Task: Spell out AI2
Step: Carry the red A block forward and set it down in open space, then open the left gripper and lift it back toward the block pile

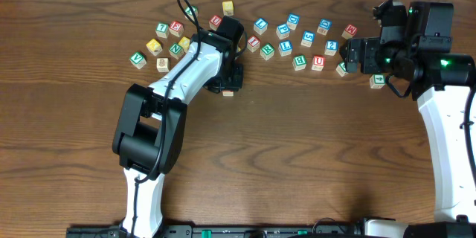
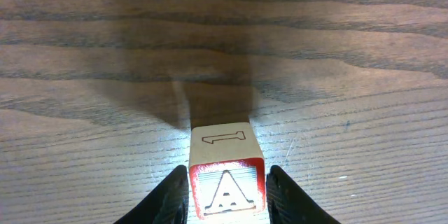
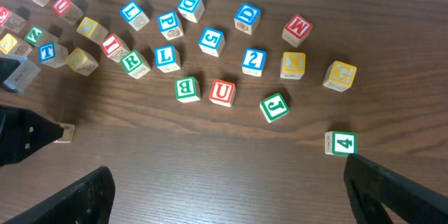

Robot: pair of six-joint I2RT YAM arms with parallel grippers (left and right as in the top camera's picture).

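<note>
Pale wood in a red frame: the A cube point(image 2: 225, 192) sits flat on the table point(image 1: 297, 141), on your side of the scattered cubes point(image 3: 222, 92), with your left jaws low on either side of it. They stand barely wider than the cube (glare hides the contact), so I cannot tell whether they grip it. Your left arm point(image 1: 178, 82) reaches forward from its base, elbow bent, wrist tipped down to the table. The I cube point(image 3: 112, 44) and the 2 cube point(image 3: 253, 59) lie among the scatter, apart from the A. Your right arm point(image 1: 439, 97) hovers at the scatter's right end, jaws spread wide and empty.
</note>
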